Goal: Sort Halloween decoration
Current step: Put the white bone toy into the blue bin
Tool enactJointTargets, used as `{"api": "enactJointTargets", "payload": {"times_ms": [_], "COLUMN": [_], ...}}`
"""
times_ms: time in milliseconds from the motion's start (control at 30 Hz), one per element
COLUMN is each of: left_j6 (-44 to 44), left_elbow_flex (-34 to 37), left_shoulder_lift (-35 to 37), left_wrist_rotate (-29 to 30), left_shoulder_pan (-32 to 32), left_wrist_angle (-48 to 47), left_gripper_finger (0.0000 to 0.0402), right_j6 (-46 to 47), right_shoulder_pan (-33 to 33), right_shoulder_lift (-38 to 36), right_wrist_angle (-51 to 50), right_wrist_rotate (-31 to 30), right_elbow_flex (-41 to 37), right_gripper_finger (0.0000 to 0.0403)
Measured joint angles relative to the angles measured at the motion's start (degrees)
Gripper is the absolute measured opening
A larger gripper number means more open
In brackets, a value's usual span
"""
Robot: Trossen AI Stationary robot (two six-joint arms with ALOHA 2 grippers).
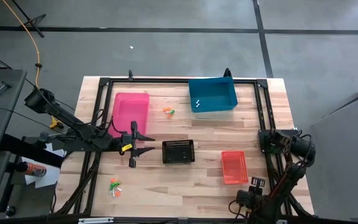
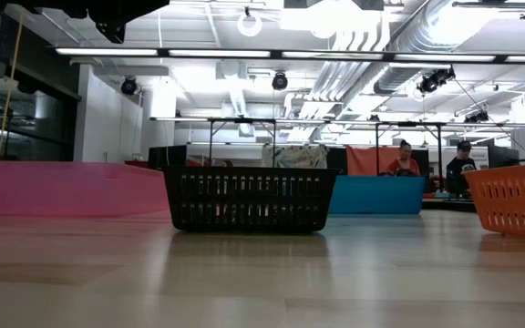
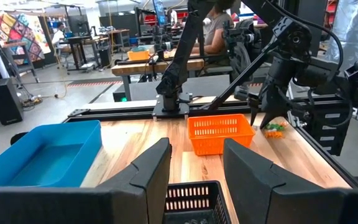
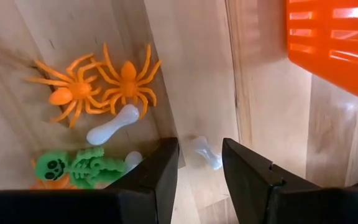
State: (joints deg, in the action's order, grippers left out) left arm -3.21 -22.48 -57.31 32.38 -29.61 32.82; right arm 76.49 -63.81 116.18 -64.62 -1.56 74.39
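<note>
We see the right gripper point(image 4: 199, 163) spread over a white bone point(image 4: 205, 152) half hidden between its fingers, and the left gripper point(image 3: 196, 163) spread above the black bin point(image 3: 191, 200), cut off.

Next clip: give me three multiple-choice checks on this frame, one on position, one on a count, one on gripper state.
1. The black basket sits:
A) just ahead of the left gripper
B) inside the blue bin
C) against the red bin

2. Orange spiders near the right gripper:
A) one
B) two
C) four

3. The right gripper is:
A) shut on a spider
B) shut on a bone
C) open, empty

Answers:
1 A, its rim shows just past the left fingers.
2 B, two lie side by side.
3 C, its fingers stand apart, gripping nothing.
</note>
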Motion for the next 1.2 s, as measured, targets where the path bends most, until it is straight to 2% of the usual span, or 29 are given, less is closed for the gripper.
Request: {"api": "enactJointTargets", "payload": {"times_ms": [467,600,1000,1200], "left_j6": [1.0,1.0,1.0,1.0], "left_elbow_flex": [0.0,0.0,0.0,0.0], "left_shoulder_lift": [0.0,0.0,0.0,0.0], "left_wrist_rotate": [0.0,0.0,0.0,0.0], "left_shoulder_pan": [0.0,0.0,0.0,0.0], "left_wrist_angle": [0.0,0.0,0.0,0.0], "left_gripper_finger": [0.0133,0.0133,0.0133,0.0133], "right_j6": [0.1,1.1,1.7,2.5], "right_shoulder_pan": [0.0,0.1,0.4,0.4], "right_shoulder_lift": [0.1,-0.7,-2.4,-2.4], "right_wrist_angle": [2.1,4.7,7.5,7.3], "right_wrist_rotate": [0.5,0.7,0.3,-0.1], "right_elbow_flex": [-0.3,-2.4,-4.4,-4.4], "right_gripper_finger": [0.0126,0.0124,0.0038,0.0019]}}
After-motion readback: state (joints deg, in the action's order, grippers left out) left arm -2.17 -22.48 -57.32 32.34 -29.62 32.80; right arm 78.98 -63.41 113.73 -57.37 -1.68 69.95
